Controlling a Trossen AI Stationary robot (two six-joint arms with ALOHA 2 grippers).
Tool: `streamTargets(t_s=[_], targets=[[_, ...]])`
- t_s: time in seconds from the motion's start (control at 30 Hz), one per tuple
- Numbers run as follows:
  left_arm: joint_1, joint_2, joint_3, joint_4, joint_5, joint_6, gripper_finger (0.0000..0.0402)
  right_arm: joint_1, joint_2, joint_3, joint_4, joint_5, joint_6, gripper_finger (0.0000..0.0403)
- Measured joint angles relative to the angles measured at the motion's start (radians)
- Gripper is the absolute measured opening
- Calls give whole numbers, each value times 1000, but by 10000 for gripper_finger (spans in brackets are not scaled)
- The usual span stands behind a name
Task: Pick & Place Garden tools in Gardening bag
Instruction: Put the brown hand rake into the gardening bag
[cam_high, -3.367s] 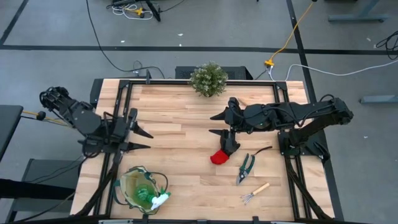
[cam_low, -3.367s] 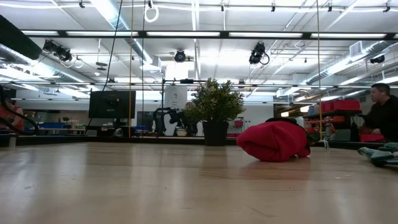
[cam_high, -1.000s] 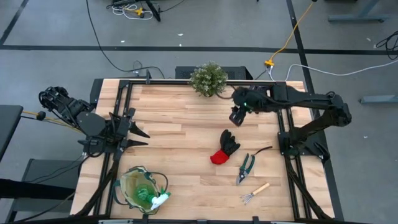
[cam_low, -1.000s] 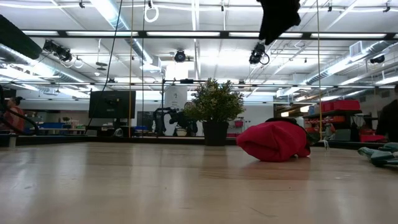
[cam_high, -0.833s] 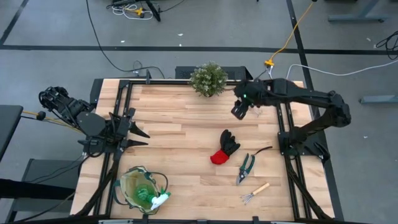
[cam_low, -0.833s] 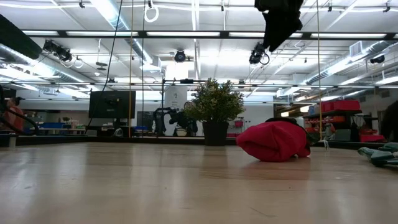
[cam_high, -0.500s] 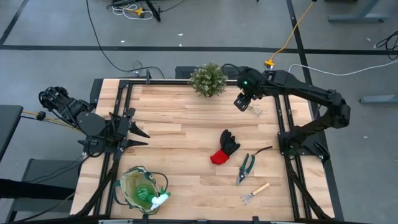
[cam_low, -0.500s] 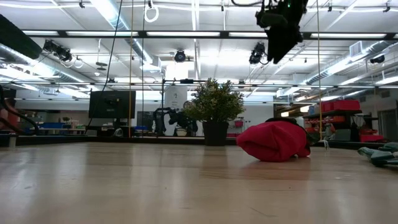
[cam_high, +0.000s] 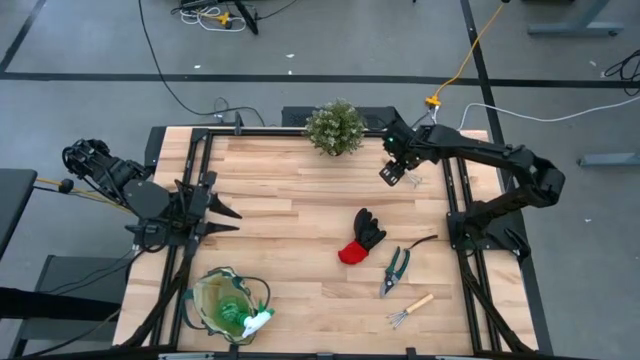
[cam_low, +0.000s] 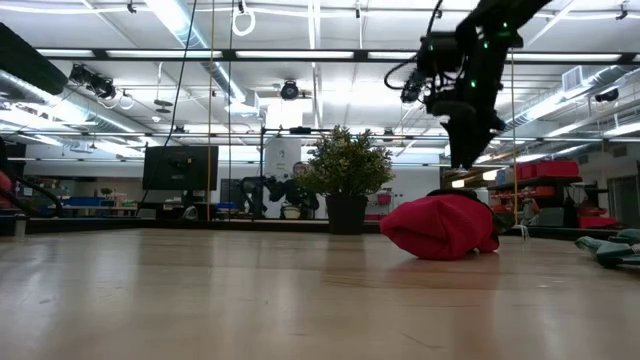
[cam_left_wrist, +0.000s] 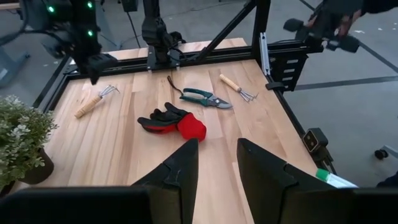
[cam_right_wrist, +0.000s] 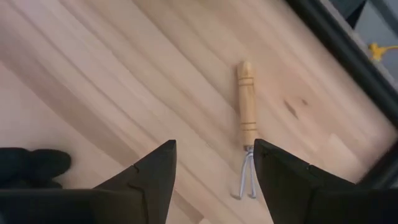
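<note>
The right hand (cam_high: 391, 173), fingers spread, hangs over the wooden-handled mini rake (cam_right_wrist: 245, 139) lying on the light wood worktop (cam_high: 290, 215) near its far right corner, so the pick seems in hand: next, descend and close on the handle.

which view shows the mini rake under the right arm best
The right wrist view: the mini rake lies whole and close between the open jaws. The left wrist view shows it small; the high view mostly hides it behind the right gripper; the low view misses it.
</note>
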Motion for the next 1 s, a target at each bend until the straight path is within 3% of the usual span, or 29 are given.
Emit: streamTargets(t_s=[0.67, 1.0], targets=[[0, 0, 0, 2, -23, -27, 117, -169, 0, -297, 307, -98, -68, 217], [0, 0, 0, 8, -41, -27, 117, -191, 0, -355, 364, -97, -78, 217]])
